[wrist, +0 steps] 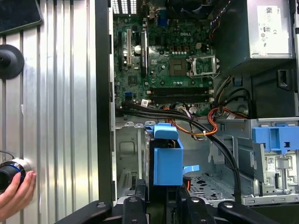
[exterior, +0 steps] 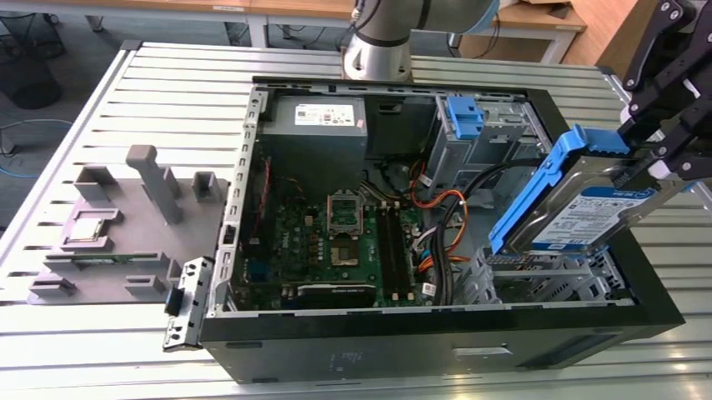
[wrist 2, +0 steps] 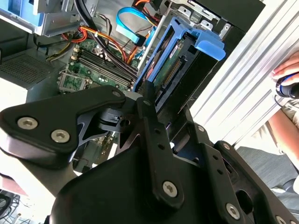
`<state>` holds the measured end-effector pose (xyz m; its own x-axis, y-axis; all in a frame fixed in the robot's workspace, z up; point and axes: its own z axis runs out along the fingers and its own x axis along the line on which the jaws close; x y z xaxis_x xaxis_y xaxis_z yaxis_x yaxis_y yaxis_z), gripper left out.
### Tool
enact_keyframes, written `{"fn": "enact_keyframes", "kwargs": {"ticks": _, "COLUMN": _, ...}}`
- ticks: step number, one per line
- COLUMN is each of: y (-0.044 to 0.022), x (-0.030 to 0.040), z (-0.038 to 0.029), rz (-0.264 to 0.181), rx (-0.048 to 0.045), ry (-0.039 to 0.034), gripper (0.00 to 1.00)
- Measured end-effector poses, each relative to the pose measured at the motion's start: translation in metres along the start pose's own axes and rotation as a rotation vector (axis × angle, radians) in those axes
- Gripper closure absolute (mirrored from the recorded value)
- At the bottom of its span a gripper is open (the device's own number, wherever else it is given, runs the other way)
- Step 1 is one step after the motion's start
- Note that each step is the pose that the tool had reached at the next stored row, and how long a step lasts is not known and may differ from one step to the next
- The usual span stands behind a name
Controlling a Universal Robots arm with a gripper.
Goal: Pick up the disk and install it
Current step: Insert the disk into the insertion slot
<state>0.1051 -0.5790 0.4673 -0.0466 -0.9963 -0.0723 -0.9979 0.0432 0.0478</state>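
The disk is a silver drive with a white-and-blue label, clipped in a bright blue frame. It hangs tilted on edge over the open computer case, at the exterior view's right. My gripper is shut on its upper end. Just below it lies the metal drive cage, and the disk's lower end is close above the cage. In both wrist views the blue frame sticks out from between my black fingers, over the cage floor.
Inside the case are the motherboard, the power supply, orange and black cables, and a blue bracket in the far bay. A grey fixture with parts sits at the exterior view's left. A person's hand rests on the slatted table.
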Motion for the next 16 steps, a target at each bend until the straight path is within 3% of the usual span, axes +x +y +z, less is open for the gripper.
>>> {"fn": "enact_keyframes", "kwargs": {"ticks": 16, "y": -0.0025, "x": 0.0006, "z": 0.0088, "rz": 0.000, "rx": -0.0001, "ry": 0.0001, "gripper": 0.65}}
